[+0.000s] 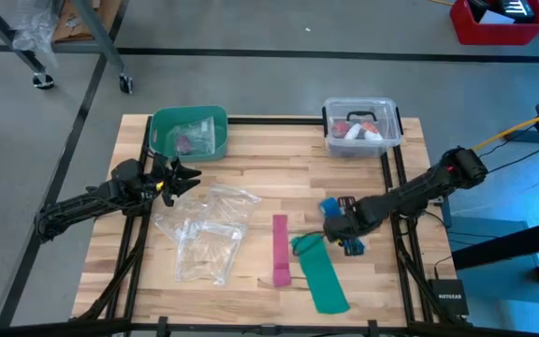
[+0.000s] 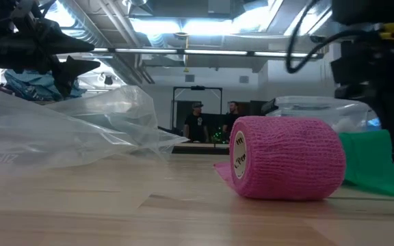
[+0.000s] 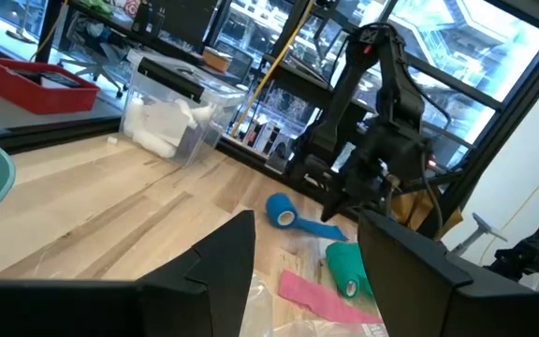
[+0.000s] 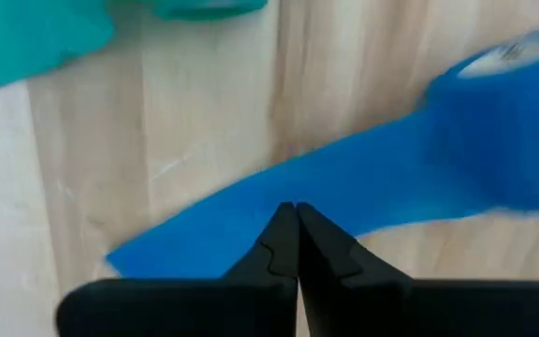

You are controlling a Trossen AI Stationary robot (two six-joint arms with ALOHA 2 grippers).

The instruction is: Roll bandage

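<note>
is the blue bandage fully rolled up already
No, the bandage still has a flat loose tail lying on the table beside its rolled part, and the right claw sits shut over that tail.

Take the pink strip [image 1: 280, 249] as your landmark: it lies flat near the middle of the wooden worktop [image 1: 269, 183], and in the low view you see its rolled end [image 2: 284, 158] facing you. Just beside it, on the side toward the clear lidded box, you have the wider teal-green strip [image 1: 321, 274], apart from the pink one. On the pink strip's other side lie crumpled clear plastic bags [image 1: 209, 231]. Well beyond the bags from the strip stands the green bin [image 1: 189, 132] at the worktop's far edge. The clear lidded box [image 1: 361, 126] sits at the far edge too, holding white and red items. Beyond the worktop, two people [image 2: 211, 124] stand in the room.
</note>
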